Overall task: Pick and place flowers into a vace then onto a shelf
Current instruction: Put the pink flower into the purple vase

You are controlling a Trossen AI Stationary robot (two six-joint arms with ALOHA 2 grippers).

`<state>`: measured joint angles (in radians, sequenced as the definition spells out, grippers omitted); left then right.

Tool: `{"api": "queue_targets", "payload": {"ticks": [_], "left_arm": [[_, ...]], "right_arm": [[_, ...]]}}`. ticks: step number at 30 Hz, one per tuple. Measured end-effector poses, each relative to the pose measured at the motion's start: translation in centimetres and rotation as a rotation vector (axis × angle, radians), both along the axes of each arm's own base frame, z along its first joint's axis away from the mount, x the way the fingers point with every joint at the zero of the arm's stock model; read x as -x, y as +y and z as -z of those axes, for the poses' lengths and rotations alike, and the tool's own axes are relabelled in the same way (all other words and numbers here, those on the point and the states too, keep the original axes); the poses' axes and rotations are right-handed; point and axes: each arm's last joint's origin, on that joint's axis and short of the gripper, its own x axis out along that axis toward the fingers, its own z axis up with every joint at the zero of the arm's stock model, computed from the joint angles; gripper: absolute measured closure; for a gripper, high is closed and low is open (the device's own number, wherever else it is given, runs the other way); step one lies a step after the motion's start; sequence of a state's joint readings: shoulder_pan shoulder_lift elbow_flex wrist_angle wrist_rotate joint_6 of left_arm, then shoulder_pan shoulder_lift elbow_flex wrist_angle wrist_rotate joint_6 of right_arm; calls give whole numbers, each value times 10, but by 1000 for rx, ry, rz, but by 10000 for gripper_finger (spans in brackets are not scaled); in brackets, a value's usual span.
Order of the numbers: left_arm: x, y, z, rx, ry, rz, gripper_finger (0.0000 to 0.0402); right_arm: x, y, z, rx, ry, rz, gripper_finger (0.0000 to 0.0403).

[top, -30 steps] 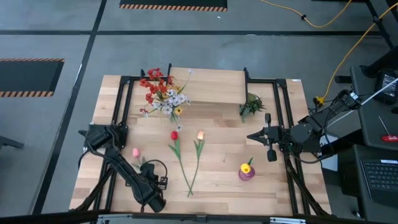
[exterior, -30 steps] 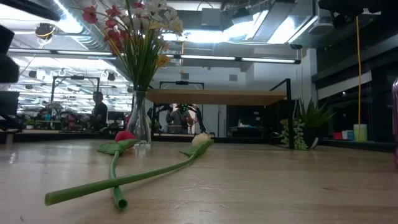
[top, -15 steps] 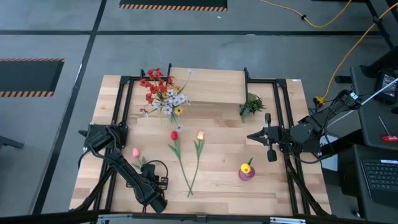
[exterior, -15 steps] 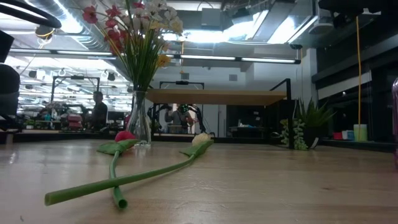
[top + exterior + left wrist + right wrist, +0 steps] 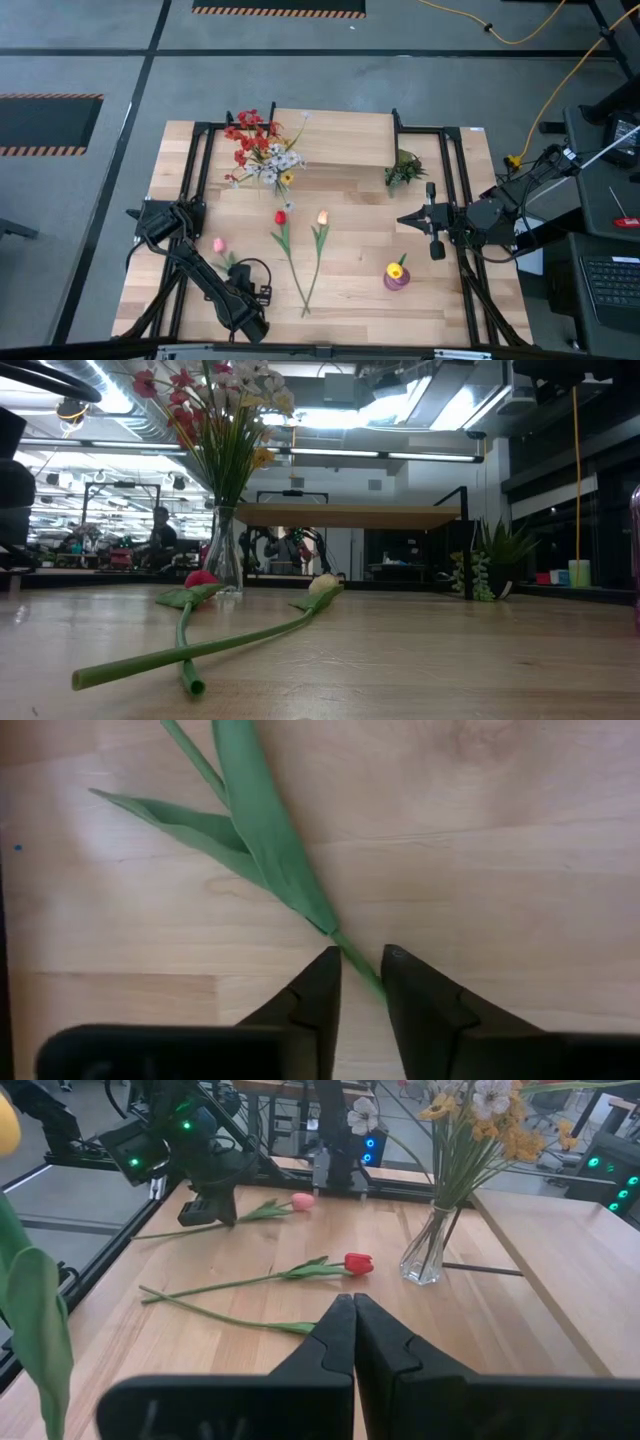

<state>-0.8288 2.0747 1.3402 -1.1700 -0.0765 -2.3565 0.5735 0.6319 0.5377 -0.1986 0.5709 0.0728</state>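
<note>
The left gripper (image 5: 358, 965) sits low at the lower left of the high view, down on the table (image 5: 360, 200) with its fingers (image 5: 315, 990) narrowed around the stem of the pink tulip (image 5: 218, 245); the stem runs right between them, though I cannot tell if they actually pinch it yet. The tulip lies flat, its bloom toward the left edge of the table, its leaves (image 5: 250, 830) spread on the wood.

The right gripper (image 5: 403, 219) waits at the right of the high view, pressed shut and holding nothing, just above a small purple pot (image 5: 396, 277) with a yellow tulip (image 5: 399, 263) in it.

In the middle of the table a red tulip (image 5: 281, 217) and an orange tulip (image 5: 322, 217) lie with their stems crossing near the lower ends. The glass vase (image 5: 224, 560) with its red, white and yellow sprays (image 5: 258, 148) stands at the upper left, beside the shelf (image 5: 340, 138). A green sprig (image 5: 402, 168) stands at the shelf's right end
</note>
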Motion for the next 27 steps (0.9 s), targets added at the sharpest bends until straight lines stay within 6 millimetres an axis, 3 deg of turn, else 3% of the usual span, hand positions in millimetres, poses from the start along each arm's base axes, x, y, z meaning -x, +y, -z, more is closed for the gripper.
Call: {"api": "queue_targets", "payload": {"ticks": [12, 27], "left_arm": [[1, -2, 0, -7, -22, 33, 397], [5, -5, 0, -32, -39, 59, 336]], "right_arm": [[0, 0, 0, -1, 0, 0, 402], [0, 0, -1, -5, -6, 0, 402]]}}
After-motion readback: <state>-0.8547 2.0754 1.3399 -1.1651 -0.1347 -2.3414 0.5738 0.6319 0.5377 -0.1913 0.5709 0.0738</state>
